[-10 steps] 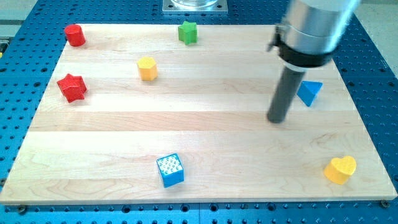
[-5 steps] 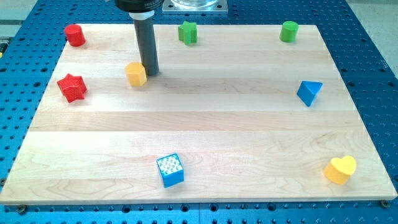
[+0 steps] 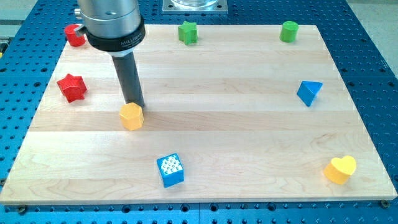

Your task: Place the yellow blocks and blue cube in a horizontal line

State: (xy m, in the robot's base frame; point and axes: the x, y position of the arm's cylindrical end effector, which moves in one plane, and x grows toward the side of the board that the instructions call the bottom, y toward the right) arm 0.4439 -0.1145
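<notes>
A yellow hexagonal block [image 3: 131, 116] lies left of the board's middle. My tip [image 3: 134, 104] touches its upper edge, just above it in the view. The blue cube [image 3: 170, 170] sits near the view's bottom edge, below and right of that block. A yellow heart block [image 3: 340, 168] lies at the view's bottom right corner. The rod comes down from the top left.
A red star [image 3: 71, 87] lies at the left, and a red cylinder [image 3: 74, 35] at the top left is partly hidden by the arm. A green star [image 3: 187, 32] and a green cylinder [image 3: 288, 31] sit along the top edge. A blue triangular block [image 3: 309, 93] is at the right.
My tip swept from the right side to the top left, then down. The yellow hexagonal block has been pushed down and slightly left, from near the top towards the board's middle height.
</notes>
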